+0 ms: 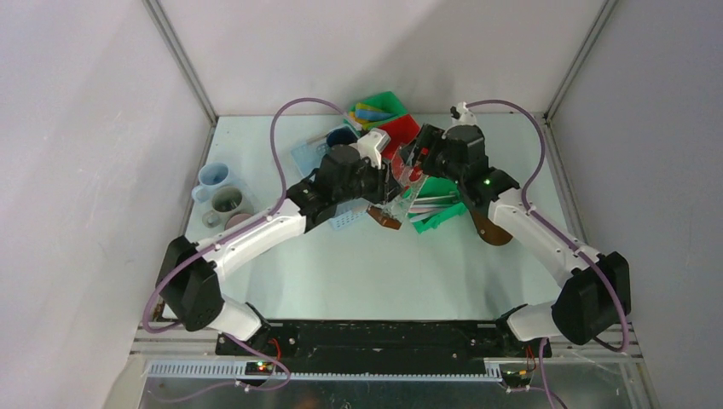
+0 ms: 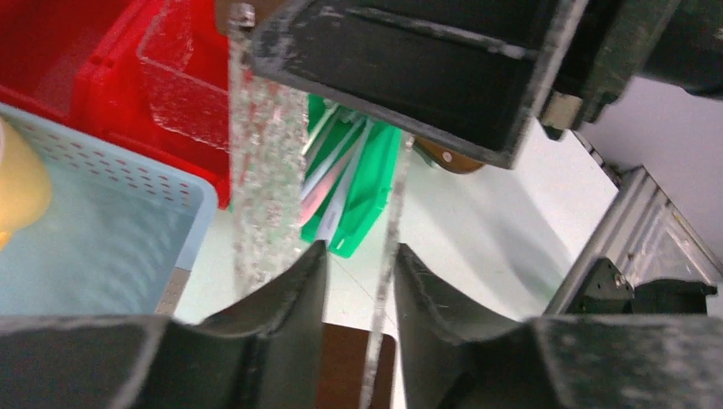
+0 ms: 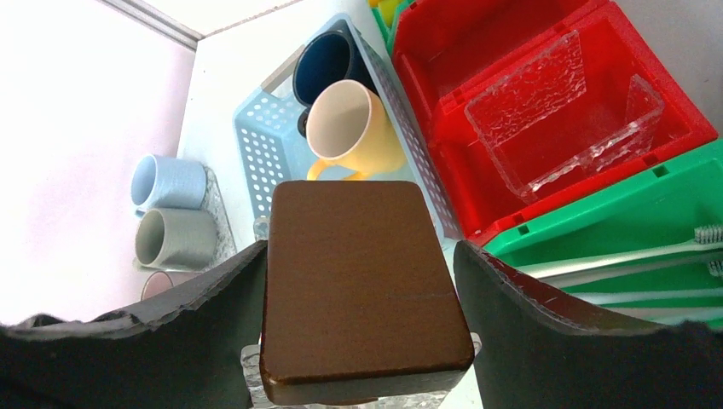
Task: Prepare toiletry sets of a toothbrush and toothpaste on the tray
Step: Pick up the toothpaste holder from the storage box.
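Observation:
My right gripper (image 3: 360, 247) is shut on a clear textured holder with a dark brown board (image 3: 358, 281) and holds it above the table. My left gripper (image 2: 358, 247) faces it, open, its fingers either side of the holder's thin clear wall (image 2: 385, 256) with a gap left. Both grippers meet mid-table, the left (image 1: 388, 183) and the right (image 1: 418, 166). The dark brown oval tray (image 1: 490, 228) lies partly under the right arm. Pale toothbrushes (image 3: 631, 256) lie in a green bin. Small tubes (image 1: 373, 112) fill another green bin at the back. No mug stands on the tray.
A light blue basket (image 3: 264, 145) holds a dark blue mug (image 3: 328, 60) and a cream mug (image 3: 349, 128). Pale blue (image 3: 169, 181), grey (image 3: 175, 239) and pink (image 3: 162, 281) mugs stand at the left. A red bin (image 3: 443, 85) holds another clear holder (image 3: 554, 111).

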{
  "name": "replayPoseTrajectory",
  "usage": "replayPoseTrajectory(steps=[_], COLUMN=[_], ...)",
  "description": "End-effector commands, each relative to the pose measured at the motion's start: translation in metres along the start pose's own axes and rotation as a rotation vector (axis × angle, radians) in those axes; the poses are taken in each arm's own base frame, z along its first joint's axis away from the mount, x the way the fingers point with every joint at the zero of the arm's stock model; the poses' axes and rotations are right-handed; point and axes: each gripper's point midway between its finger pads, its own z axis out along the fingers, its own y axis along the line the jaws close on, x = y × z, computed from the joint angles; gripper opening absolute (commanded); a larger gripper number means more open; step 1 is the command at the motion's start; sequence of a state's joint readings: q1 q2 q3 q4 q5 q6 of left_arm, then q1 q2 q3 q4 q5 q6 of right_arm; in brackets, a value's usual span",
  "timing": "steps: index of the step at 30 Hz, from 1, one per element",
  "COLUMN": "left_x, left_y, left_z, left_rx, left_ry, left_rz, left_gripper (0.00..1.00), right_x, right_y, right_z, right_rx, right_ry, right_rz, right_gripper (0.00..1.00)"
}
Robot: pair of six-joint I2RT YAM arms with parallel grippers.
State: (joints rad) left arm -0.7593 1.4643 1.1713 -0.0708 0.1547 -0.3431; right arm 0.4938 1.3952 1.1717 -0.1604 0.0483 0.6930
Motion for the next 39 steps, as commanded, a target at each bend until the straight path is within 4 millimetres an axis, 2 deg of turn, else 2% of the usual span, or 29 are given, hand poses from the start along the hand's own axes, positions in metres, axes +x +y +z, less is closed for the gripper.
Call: replayPoseTrajectory(steps=[1,2,5,6,8,10,12,13,14,16,17,18,20,22,23,26,32,34,39], left_x=[-0.024,-0.024,-0.025,-0.024,-0.026,-0.028,-0.031,-0.033,-0.032,-0.038,-0.041,-0.042,-0.044,-0.046,-0.048,-0.046,-0.045,-0.047,-0.048], left_y=[-0.028,-0.029,-0.031,-0.031,-0.032,-0.032,-0.031,-0.031,-0.027,-0.025,-0.022,-0.020,-0.013,-0.004,0.003,0.015,0.055,0.081,0.126], left_z=[-0.001,-0.002,-0.006,-0.009,-0.015,-0.021,-0.027,-0.032,-0.033,-0.044,-0.047,-0.053,-0.061,-0.070,-0.073,-0.084,-0.113,-0.126,-0.154], left_rx=[0.092,0.096,0.102,0.103,0.103,0.095,0.080,0.076,0.058,0.045,0.036,0.026,0.009,-0.014,-0.027,-0.065,-0.184,-0.255,-0.393], left_ry=[-0.060,-0.060,-0.072,-0.073,-0.084,-0.097,-0.117,-0.127,-0.133,-0.165,-0.175,-0.187,-0.207,-0.228,-0.239,-0.249,-0.322,-0.365,-0.454], left_rz=[0.007,-0.002,-0.015,-0.022,-0.034,-0.046,-0.055,-0.060,-0.065,-0.077,-0.089,-0.098,-0.120,-0.142,-0.154,-0.168,-0.241,-0.284,-0.373], left_gripper=[0.33,0.24,0.05,0.01,0.00,0.00,0.00,0.00,0.00,0.00,0.00,0.00,0.00,0.00,0.00,0.00,0.00,0.00,0.00], right_x=[-0.027,-0.027,-0.027,-0.028,-0.027,-0.029,-0.033,-0.036,-0.039,-0.045,-0.050,-0.057,-0.064,-0.073,-0.074,-0.084,-0.091,-0.091,-0.084], right_y=[0.031,0.032,0.035,0.035,0.041,0.046,0.052,0.057,0.060,0.067,0.074,0.076,0.076,0.074,0.067,0.063,0.019,0.001,-0.032], right_z=[-0.018,-0.019,-0.021,-0.021,-0.024,-0.027,-0.031,-0.035,-0.038,-0.050,-0.056,-0.063,-0.075,-0.090,-0.094,-0.123,-0.155,-0.163,-0.189], right_rx=[-0.110,-0.117,-0.130,-0.134,-0.165,-0.190,-0.218,-0.242,-0.256,-0.300,-0.339,-0.356,-0.382,-0.407,-0.406,-0.448,-0.302,-0.226,-0.077], right_ry=[-0.086,-0.088,-0.088,-0.090,-0.077,-0.083,-0.092,-0.097,-0.100,-0.110,-0.122,-0.140,-0.149,-0.167,-0.170,-0.209,-0.259,-0.285,-0.352], right_rz=[0.037,0.038,0.039,0.040,0.037,0.032,0.032,0.031,0.031,0.026,0.019,0.008,-0.016,-0.041,-0.047,-0.077,-0.181,-0.209,-0.277], right_gripper=[0.00,0.00,0.00,0.00,0.03,0.14,0.28,0.38,0.43,0.66,0.72,0.85,0.98,0.99,0.99,0.99,0.99,0.99,0.99])
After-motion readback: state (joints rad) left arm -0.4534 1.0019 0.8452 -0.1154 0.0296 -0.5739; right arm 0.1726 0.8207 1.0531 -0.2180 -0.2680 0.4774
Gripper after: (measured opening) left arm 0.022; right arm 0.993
